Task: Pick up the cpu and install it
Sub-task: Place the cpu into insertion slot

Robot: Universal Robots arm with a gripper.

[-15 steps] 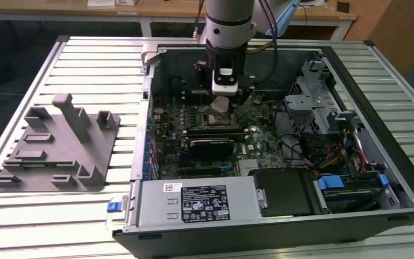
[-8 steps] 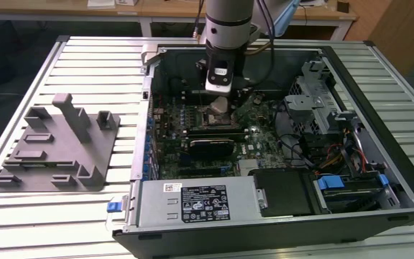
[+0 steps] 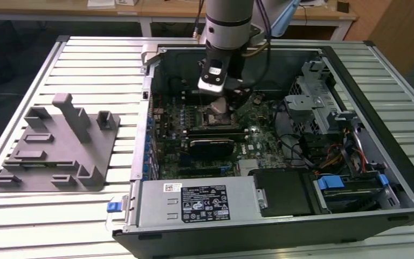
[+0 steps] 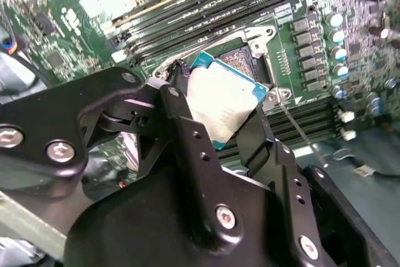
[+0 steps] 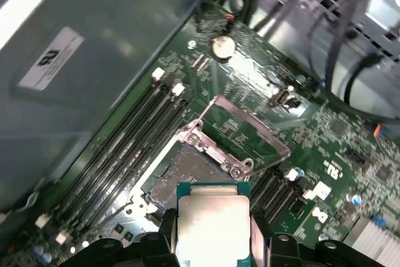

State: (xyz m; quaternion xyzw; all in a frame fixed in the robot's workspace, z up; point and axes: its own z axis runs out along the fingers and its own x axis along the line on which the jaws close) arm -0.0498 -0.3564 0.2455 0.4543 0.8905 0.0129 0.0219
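**CPU in the claw, hanging over the open socket, not seated yet**

The arm is down inside the open PC case (image 3: 264,237), in the upper middle of the exterior view. The gripper (image 3: 220,101) is clamped on the cpu (image 4: 222,104), with its black fingers (image 4: 181,114) pinching two opposite edges. The chip's silvery top faces the camera in both wrist views. So the pick-up part is done, and this looks like the install step: lining up over the socket.

The socket (image 5: 167,179) sits on the green motherboard (image 3: 243,143) just beside the memory slots (image 5: 119,154). Its metal retention frame (image 5: 247,136) is flipped open, so the pin bed is bare. In the second wrist view the chip overlaps part of the socket and looks turned a bit against the socket's edges rather than square to them. It's hard to say from these angles whether a corner is touching the pins; best guess is it hangs just apart.

Going by that, seating it calls for getting the chip's edges parallel with the socket walls, centred and level. Then it needs a gentle, straight drop, since a crooked entry could bend pins.

Over on the exterior view's left, a grey fixture (image 3: 56,143) sits on the slatted table (image 3: 20,226), well apart from the action.
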